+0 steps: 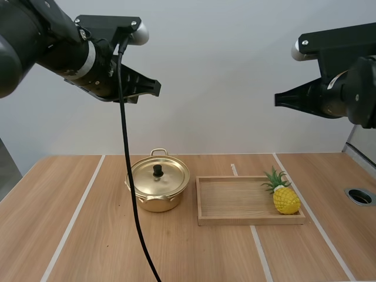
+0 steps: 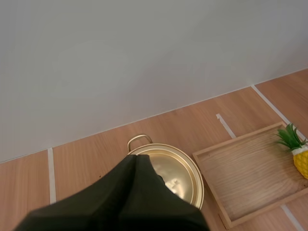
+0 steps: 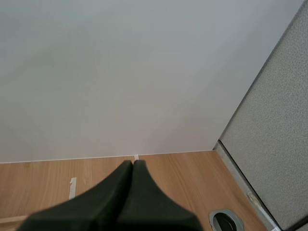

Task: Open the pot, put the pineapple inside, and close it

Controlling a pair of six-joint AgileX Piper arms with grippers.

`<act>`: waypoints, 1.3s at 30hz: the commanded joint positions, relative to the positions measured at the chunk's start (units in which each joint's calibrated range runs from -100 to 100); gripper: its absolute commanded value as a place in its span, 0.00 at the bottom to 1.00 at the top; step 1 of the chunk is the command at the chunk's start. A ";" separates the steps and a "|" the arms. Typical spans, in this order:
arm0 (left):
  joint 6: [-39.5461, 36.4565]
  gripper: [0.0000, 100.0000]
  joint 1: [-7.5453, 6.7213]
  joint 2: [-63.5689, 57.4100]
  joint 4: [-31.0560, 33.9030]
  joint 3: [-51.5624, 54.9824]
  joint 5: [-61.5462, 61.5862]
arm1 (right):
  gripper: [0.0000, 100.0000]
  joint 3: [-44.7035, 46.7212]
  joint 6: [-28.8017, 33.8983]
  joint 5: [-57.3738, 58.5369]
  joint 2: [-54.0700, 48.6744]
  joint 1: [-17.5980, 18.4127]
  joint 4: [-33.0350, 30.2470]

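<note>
- L claw [image 1: 155, 88]: fingers pressed together into one dark wedge, holding nothing. Hangs high above the surface [image 1: 82, 235], up over the pot's [image 1: 154, 201] left-back side, tip pointing right.
- L wrist view: the shut tip [image 2: 136, 158] sits over the pot's lid [image 2: 179, 169].
- R claw [image 1: 278, 100]: also pressed together, nothing in it. High up at the right, well above the tray's [image 1: 235, 201] right end, tip pointing left.
- R wrist view: the shut tip [image 3: 133, 162] is over bare surface near the back wall, w/ a round metal-rimmed hole [image 3: 225, 221] beside it.
- Pot: gold, lid on, black knob [image 1: 157, 170] at centre. Stands just left of the wooden tray, near mid-surface.
- Pineapple [image 1: 285, 198]: small, yellow, green crown. Sits inside the tray at its right end, crown toward the back-left. Well apart from both claws & from the pot.
</note>
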 commanded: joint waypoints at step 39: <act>6.53 1.00 -0.19 9.31 -4.24 1.10 3.46 | 0.00 -0.67 -0.45 5.03 0.22 -0.26 0.17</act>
